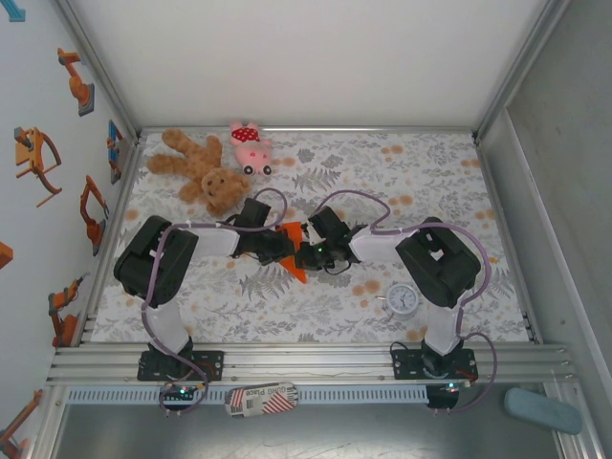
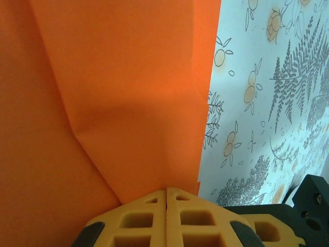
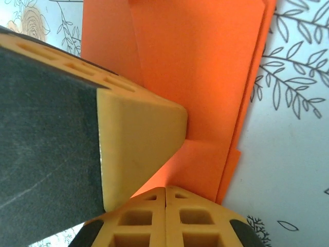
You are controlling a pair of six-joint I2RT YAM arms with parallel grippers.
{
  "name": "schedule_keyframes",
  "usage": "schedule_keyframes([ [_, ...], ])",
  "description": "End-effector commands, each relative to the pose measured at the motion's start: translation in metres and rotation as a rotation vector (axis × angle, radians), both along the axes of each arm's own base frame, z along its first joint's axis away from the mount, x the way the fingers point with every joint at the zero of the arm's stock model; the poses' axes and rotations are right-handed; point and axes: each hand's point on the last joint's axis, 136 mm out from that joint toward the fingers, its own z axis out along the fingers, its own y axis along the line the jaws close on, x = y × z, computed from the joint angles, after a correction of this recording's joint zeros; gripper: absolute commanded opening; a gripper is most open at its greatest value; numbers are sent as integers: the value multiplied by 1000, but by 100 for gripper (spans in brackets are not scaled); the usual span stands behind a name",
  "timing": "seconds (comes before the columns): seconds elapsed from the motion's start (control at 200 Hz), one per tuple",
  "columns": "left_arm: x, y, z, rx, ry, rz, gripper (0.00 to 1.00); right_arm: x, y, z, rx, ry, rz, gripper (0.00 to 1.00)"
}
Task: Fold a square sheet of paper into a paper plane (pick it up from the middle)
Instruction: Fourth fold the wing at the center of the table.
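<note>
Nearest the lens on the left wrist: left gripper, yellow fingertips pressed flat together, tips meeting the lower edge of the orange paper (whether a layer is nipped between them, cannot tell). Bright, unmarked, folded over itself, with one slanted crease running down to the tips and a straight right edge over the floral cloth. Seen from above, sits mid-table between the two wrists, one sharp point aimed at the near rail. On the right wrist: right gripper, likewise clamped shut against the paper, stacked layers stepped along the right side, the left gripper's finger lying across them. Further off, left to right: teddy bear, pink pig, white clock.
</note>
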Motion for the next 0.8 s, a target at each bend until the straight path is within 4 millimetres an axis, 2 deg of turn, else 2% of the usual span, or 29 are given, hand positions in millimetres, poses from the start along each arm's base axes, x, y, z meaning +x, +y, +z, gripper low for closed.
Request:
schedule_keyframes([
  [0.0,13,26,-23,121,-8,6,3,-36,-51,-53,-266,128,6,0],
  [0.185,39,51,-28,179,-17,23,3,-45,-65,-60,-318,141,19,0],
  [0.426,80,75,-24,194,-31,48,3,-46,-67,-63,-315,147,-1,0],
  [0.791,113,108,-19,278,-103,82,3,-46,-69,-62,-315,141,-9,0],
])
